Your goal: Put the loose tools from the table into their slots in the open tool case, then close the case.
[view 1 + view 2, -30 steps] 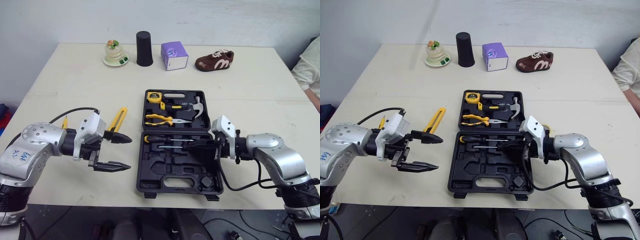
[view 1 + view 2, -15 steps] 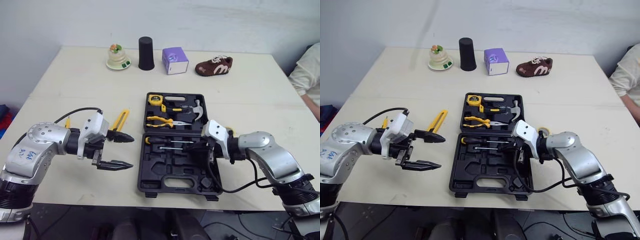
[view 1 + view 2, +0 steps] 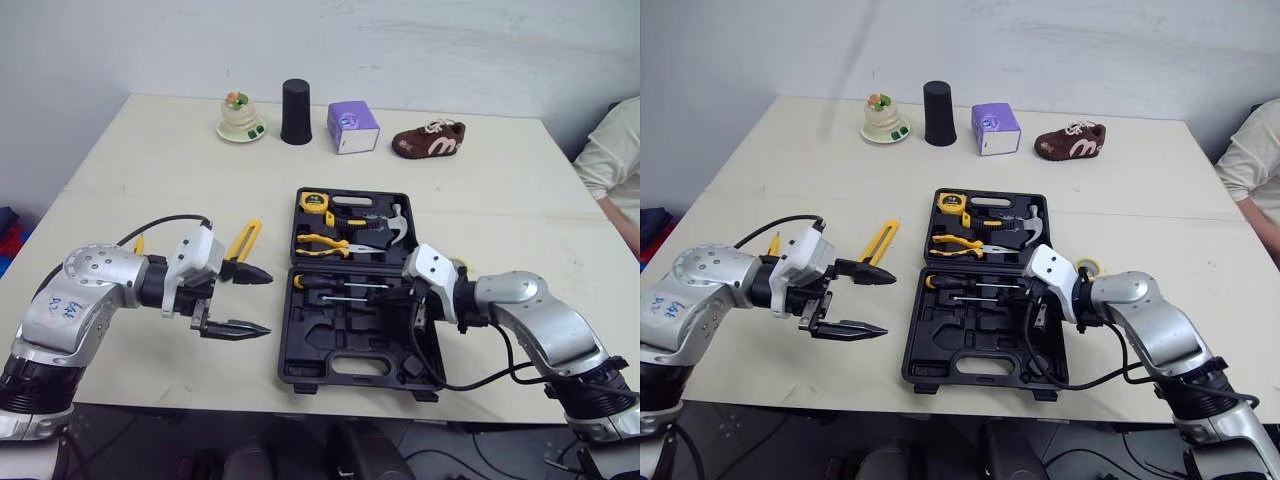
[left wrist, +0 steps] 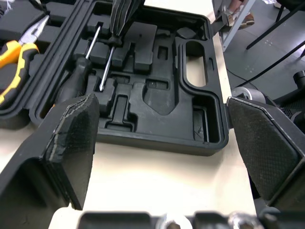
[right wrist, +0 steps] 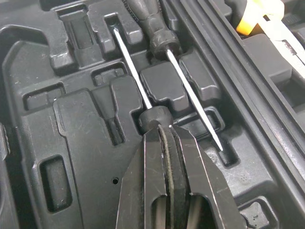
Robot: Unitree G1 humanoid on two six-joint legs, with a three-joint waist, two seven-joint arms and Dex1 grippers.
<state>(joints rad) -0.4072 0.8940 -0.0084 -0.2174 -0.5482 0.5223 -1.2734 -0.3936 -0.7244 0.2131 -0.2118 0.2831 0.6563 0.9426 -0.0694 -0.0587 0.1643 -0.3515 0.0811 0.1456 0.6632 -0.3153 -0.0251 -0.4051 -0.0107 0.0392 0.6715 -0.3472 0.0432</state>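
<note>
**Cream table, bare wall**

From my station I see a wide cream table (image 3: 130,150) with a faint seam running across it from side to side. Behind its far edge stands a plain whitish wall (image 3: 450,40). The light falls evenly and the shadows are soft. Below the near edge, the floor (image 3: 150,440) is dark grey.

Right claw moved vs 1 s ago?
Yes. The right claw has dropped slightly and turned, staying over the tool case; its wrist now overlaps the case's right edge.
</note>
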